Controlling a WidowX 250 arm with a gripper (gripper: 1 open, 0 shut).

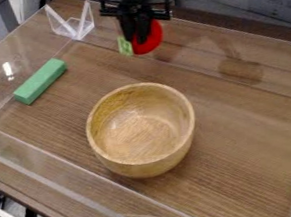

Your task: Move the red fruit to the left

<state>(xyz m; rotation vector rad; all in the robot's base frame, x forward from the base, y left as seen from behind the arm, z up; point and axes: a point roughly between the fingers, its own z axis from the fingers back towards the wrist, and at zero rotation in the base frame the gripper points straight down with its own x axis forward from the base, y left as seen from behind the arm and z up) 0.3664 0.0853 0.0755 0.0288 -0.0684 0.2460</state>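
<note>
The red fruit (148, 37), a small bright-red ball with a green tip on its left side, hangs just above the wooden table at the back, left of centre. My black gripper (139, 33) comes down from the top edge and is shut on it, partly covering its upper left. The arm above is cut off by the frame.
A wooden bowl (140, 129) stands in the middle of the table, in front of the fruit. A flat green block (40, 81) lies at the left. A clear plastic stand (71, 21) sits at the back left. Transparent walls (6, 149) rim the table.
</note>
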